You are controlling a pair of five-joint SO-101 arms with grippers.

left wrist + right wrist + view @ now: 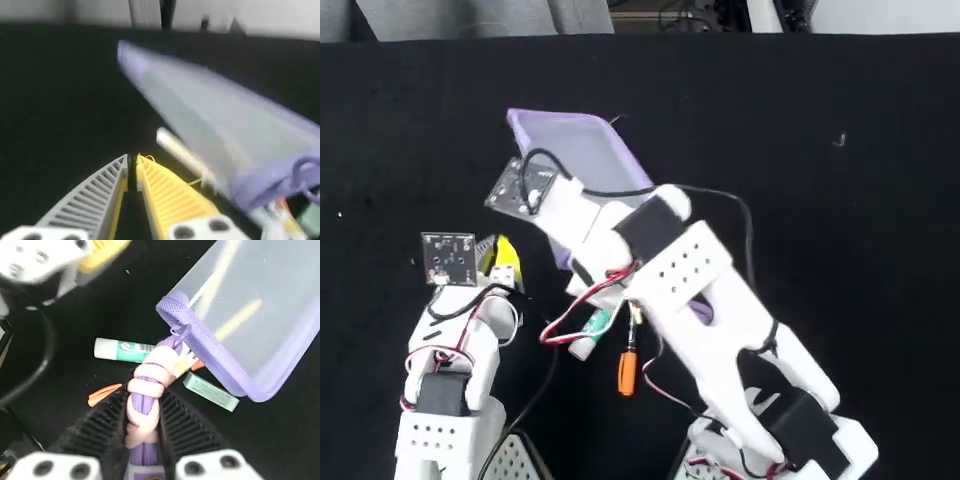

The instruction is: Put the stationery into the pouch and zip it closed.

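Observation:
The translucent purple pouch is held tilted above the black table. My right gripper is shut on the pouch's pink and purple strap. Yellow stick shapes show through the pouch wall. Below its open end lie a white and green glue stick, an orange pen and a pale green eraser box. In the high view the glue stick and the orange pen lie under the right arm. My left gripper is shut on nothing, just left of the pouch.
The black table stretches wide to the right and to the far left. The right arm crosses the middle and hides part of the pouch and the loose items. The left arm's base stands at the front left.

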